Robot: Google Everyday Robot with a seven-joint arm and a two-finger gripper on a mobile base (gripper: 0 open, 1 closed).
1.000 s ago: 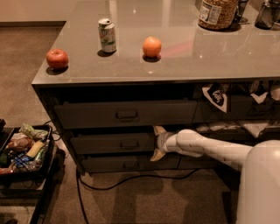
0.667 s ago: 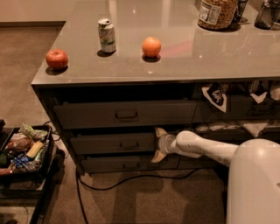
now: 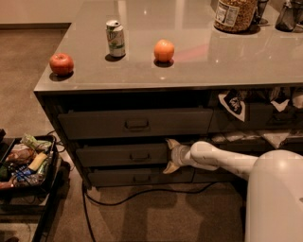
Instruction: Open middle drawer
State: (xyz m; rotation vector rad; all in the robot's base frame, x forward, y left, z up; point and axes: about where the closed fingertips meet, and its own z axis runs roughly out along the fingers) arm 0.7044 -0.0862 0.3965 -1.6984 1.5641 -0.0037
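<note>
The pincer [image 3: 171, 156] sits at centre frame, low against the front of the table [image 3: 236, 61], at the right end of the middle drawer [image 3: 118, 155]. Its two tan fingers [image 3: 173, 142] are spread apart one above the other, the upper tip by the drawer front's top edge and the lower tip by its bottom edge; whether either presses on the front cannot be made out, and nothing is held between them. The white arm [image 3: 222, 159] reaches in from the lower right, where the robot's pale body [image 3: 274, 198] fills the corner. The middle drawer lies between a taller top drawer [image 3: 94, 125] and a slim bottom drawer [image 3: 113, 178], and its small loop handle [image 3: 140, 156] is left of the pincer, apart from it. On the glossy grey tabletop stand a red apple [image 3: 61, 64] at the left edge, a soda can [image 3: 115, 38] and an orange [image 3: 164, 50] near the middle, and a jar [image 3: 235, 14] at the upper right. A black cable [image 3: 142, 193] trails over the carpet below, and a dark tray [image 3: 53, 156] of snack packets sits at the lower left.
</note>
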